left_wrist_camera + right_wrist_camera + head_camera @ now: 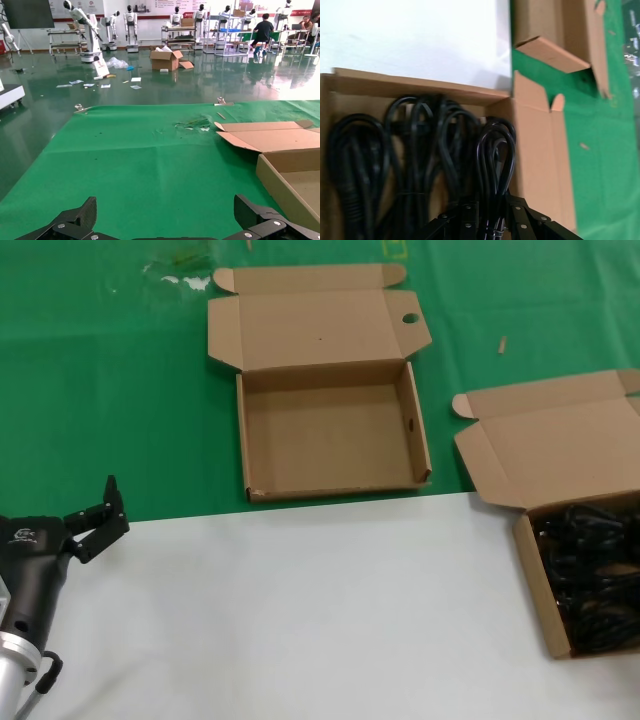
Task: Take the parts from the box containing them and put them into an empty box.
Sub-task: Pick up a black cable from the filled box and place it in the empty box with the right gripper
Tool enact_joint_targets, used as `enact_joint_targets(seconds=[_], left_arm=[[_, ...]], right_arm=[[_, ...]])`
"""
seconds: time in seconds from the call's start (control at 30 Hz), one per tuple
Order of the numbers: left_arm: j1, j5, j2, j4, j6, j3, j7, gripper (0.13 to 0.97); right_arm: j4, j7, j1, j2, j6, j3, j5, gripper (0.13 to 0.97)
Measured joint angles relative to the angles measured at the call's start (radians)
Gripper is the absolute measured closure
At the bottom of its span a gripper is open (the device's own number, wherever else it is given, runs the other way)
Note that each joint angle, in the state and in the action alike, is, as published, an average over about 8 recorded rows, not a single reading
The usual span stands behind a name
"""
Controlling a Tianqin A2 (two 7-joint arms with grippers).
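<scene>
glossy green floor (165, 75), distant shelving racks (180, 37)

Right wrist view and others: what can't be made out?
- Power cords: overlapping, cut by right wrist view's edges; number unclear.
- Cord box: cropped by head view.
- Right end effector: mostly cut off in right wrist view, outside head view; grip unclear.
- Left end effector alone shows clearly.

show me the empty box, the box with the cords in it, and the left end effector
empty box (330, 430), head view, bare floor of the box.
box with the cords (535, 585), head view, its left wall.
left end effector (100, 515), head view, between its fingertips.
</scene>
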Motion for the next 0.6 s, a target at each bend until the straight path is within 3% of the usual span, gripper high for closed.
enact_joint_targets(seconds=[0.37, 0.6], left_arm=[[0.0, 0.0, 0.0, 0.0, 0.0, 0.0, 0.0, 0.132], [0.0, 0.0, 0.0, 0.0, 0.0, 0.0, 0.0, 0.132]], right_arm=[[0.219, 0.127, -0.027, -0.001, 0.061, 0.066, -0.038, 0.879], [0.324, 0.192, 0.15, -0.138, 0.037, -0.065, -0.154, 0.884]])
